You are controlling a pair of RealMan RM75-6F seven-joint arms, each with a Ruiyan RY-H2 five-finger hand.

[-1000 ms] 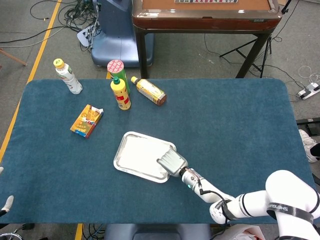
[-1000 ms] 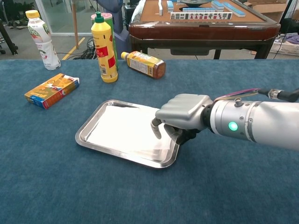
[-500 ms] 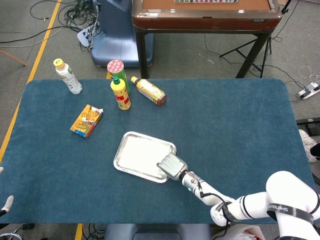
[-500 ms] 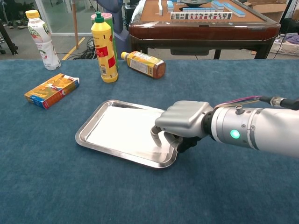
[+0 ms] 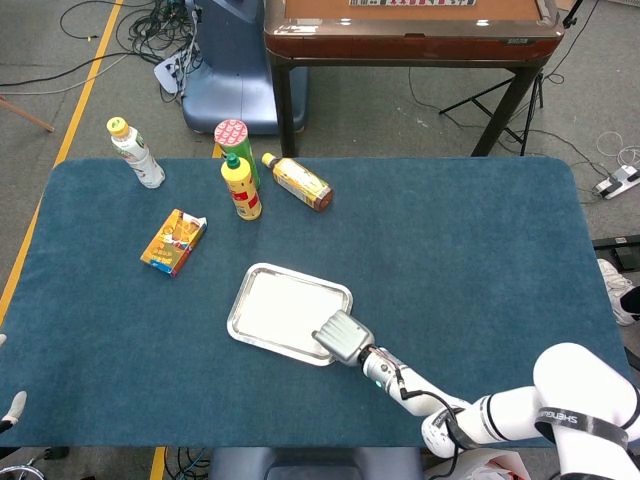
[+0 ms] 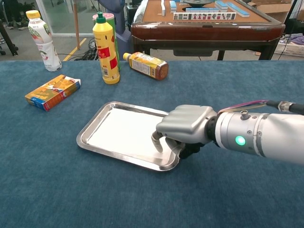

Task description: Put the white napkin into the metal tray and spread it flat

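Note:
The metal tray [image 5: 233, 318] [image 6: 80, 141] lies in the middle of the blue table. Inside it the white napkin [image 5: 280, 305] [image 6: 124, 132] lies nearly flat and covers most of the tray floor. My right hand [image 5: 343, 337] [image 6: 186, 126] hangs over the tray's near right corner. Its fingers [image 6: 156, 141] curl down onto the napkin's near right corner and seem to pinch it against the thumb. The napkin's corner under the hand is hidden. Only the head view shows my left hand, just its tip at the left edge.
At the back left stand a yellow bottle [image 5: 241, 186] [image 6: 105, 49], a green can with a pink lid [image 5: 232, 134] and a white bottle [image 5: 135, 153] [image 6: 43, 40]. A brown bottle [image 5: 298, 182] [image 6: 147, 65] lies on its side. An orange box [image 5: 174, 241] [image 6: 52, 91] lies left of the tray.
My right hand has slid toward the tray's near edge, taking the napkin's corner with it. The napkin edge that lay over the right rim now sits inside the tray.

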